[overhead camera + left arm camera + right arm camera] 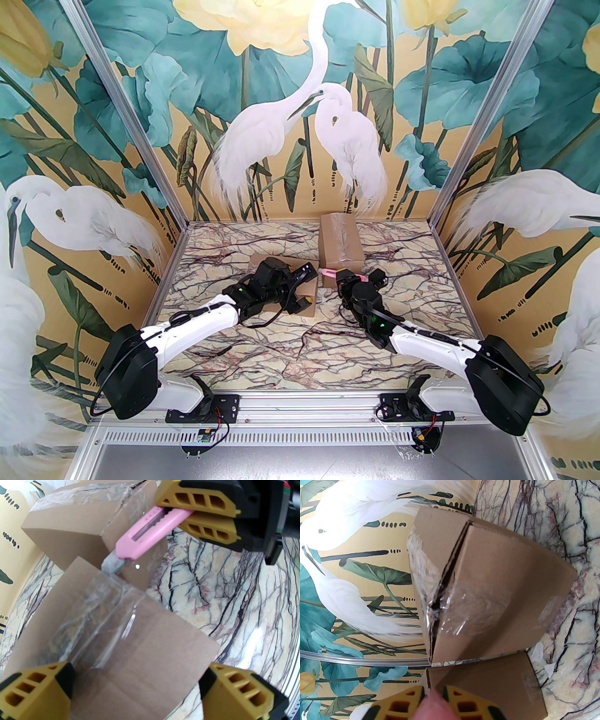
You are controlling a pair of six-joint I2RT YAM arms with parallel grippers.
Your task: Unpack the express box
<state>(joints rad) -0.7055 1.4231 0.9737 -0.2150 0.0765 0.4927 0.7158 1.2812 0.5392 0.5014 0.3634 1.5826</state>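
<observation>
Near box (307, 287) sits mid-frame on the table (300, 347), mostly in plain view under left claw (303, 286), which is spread wide across it. Brown cardboard, clear tape wrinkled over the seam. Right claw (199, 512) pinches pink knife (150, 534), blade blurred. Second box (340, 243) behind, seam gaping.

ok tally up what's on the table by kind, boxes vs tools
cardboard boxes: 2 (near box between the open left gripper fingers, far box)
pink utility knife: 1, held in the right gripper
total: 3
</observation>
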